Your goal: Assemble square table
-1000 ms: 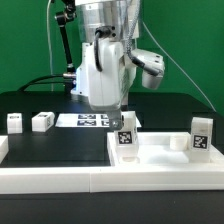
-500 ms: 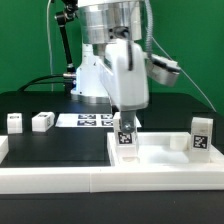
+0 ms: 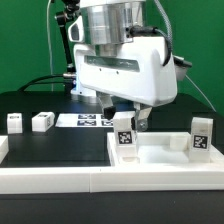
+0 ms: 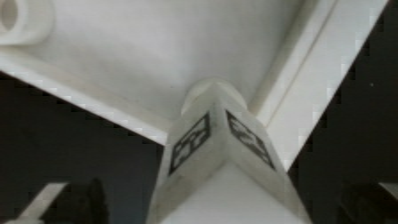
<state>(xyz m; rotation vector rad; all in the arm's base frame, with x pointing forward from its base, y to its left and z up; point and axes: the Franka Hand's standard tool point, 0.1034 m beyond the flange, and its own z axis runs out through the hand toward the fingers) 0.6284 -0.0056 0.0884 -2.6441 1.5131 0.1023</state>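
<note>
The white square tabletop (image 3: 158, 152) lies at the exterior view's right, against the front rail. One tagged white leg (image 3: 124, 137) stands upright on its near left corner. My gripper (image 3: 124, 118) hangs right over that leg with one dark finger on each side and a gap to both, so it is open. In the wrist view the leg (image 4: 221, 150) points up between the fingers (image 4: 71, 205), edge-on, over the tabletop (image 4: 143, 60). A second leg (image 3: 201, 135) stands at the slab's right. Two more legs (image 3: 14, 121) (image 3: 42, 120) lie at the left.
The marker board (image 3: 88, 120) lies flat behind the gripper. A long white rail (image 3: 100, 180) edges the front of the black work surface. The arm's base and cables stand at the back.
The hand has turned about its vertical axis, so its wide side now faces the exterior camera. The leg beneath it has stayed upright in the same place.
</note>
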